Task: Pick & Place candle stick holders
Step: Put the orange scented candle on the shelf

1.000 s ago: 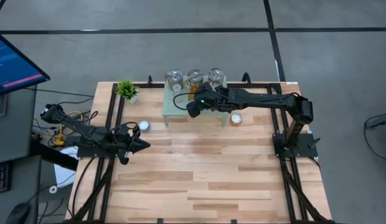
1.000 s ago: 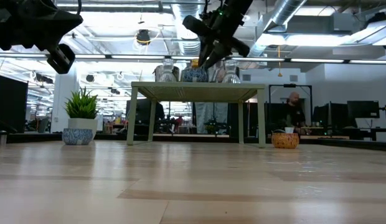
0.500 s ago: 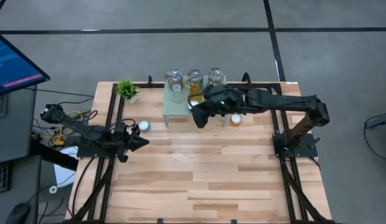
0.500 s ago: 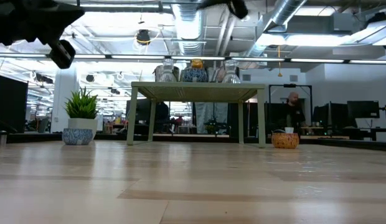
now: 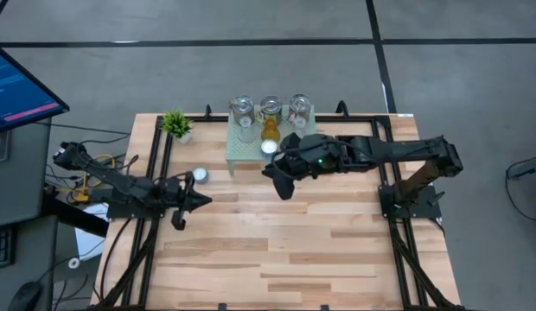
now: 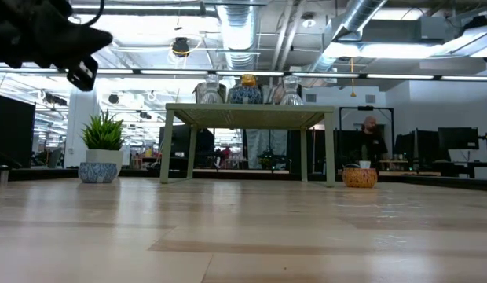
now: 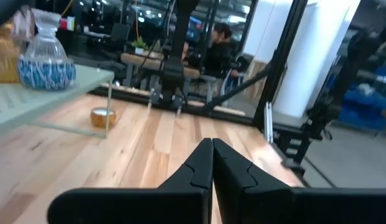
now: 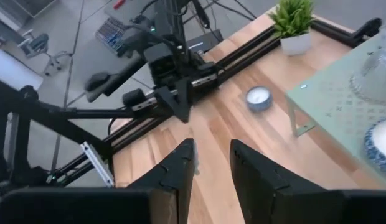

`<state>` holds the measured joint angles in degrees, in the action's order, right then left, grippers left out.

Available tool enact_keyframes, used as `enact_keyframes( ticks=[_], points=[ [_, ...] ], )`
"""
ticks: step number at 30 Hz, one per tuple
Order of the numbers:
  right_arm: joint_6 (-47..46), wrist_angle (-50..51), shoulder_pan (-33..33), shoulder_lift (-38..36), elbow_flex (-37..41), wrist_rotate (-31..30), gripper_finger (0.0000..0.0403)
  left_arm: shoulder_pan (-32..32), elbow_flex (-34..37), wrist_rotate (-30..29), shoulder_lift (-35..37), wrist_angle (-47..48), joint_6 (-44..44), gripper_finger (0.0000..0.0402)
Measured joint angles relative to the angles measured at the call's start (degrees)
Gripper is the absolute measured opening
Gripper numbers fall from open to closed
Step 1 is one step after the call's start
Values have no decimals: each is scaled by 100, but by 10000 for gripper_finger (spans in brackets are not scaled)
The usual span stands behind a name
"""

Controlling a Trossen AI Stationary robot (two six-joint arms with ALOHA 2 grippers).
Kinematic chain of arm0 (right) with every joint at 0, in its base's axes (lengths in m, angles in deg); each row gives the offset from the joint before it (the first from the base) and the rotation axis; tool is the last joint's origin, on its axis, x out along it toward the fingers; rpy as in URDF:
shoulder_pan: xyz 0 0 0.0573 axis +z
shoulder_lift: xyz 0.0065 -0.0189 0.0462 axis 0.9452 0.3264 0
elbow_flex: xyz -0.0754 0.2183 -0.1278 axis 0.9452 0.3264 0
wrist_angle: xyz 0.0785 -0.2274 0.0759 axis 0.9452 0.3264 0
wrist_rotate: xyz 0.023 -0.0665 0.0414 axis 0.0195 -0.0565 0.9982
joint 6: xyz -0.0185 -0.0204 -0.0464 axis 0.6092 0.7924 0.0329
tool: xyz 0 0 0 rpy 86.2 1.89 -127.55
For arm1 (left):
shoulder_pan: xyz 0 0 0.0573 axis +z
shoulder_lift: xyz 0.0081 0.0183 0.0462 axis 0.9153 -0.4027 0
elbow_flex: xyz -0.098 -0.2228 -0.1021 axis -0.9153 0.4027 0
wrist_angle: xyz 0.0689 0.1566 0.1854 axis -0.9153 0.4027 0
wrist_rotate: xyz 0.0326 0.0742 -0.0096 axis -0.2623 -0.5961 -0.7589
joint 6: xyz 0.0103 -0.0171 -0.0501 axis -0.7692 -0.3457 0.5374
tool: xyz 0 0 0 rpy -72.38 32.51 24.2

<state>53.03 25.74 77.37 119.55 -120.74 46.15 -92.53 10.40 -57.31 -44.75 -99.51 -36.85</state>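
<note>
The right arm has pulled back from the pale green mesh stand (image 5: 242, 154) and now stretches across the wooden counter (image 5: 277, 246). Its right pincer (image 5: 282, 187) has come off the stand's front edge toward the middle of the counter, and it has also risen out of the low view. The right wrist view shows its fingers apart with nothing between them.

A second ago that pincer hung over the front of the stand. Where it was, a white tealight cup (image 5: 268, 147) now sits on the mesh, just in front of the amber glass cup (image 5: 270, 130). I judge that this cup has just been set down and released, so one placement is finished and the arm is free to fetch another.

The left arm lies along the left side of the counter and has barely shifted. The left pincer (image 5: 199, 200) points inward with its fingers pressed together, holding nothing.

The three silvery glass jars (image 5: 270, 107) stand in a row at the back of the stand, unmoved. Two holders are off the stand. A second white tealight cup (image 5: 200, 175) is near the left pincer. An orange tealight cup (image 7: 103, 116) is on the counter beside the stand's leg, hidden under the right arm in the high view. These look like the next candidates. The small potted plant (image 5: 175, 123) is untouched.
</note>
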Motion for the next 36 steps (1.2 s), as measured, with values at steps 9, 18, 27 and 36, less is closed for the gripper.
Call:
enact_keyframes(
  ticks=[9, 18, 27, 36],
  points=[
    [131, 502, 370, -297, -4, -29, 96, 0, 0, 377, 175, 2, -76, 4],
    [-1644, 5091, 239, -959, 39, -1693, 108, 0, 0, 603, 786, 11, -44, 4],
    [-1163, 5092, -1470, -1616, 1274, -1307, 169, 0, 0, 983, 1456, 90, 417, 4],
    [-36, 2960, -3088, -1791, 3128, 151, 181, 0, 0, 916, 1737, 219, 317, 6]
  ],
)
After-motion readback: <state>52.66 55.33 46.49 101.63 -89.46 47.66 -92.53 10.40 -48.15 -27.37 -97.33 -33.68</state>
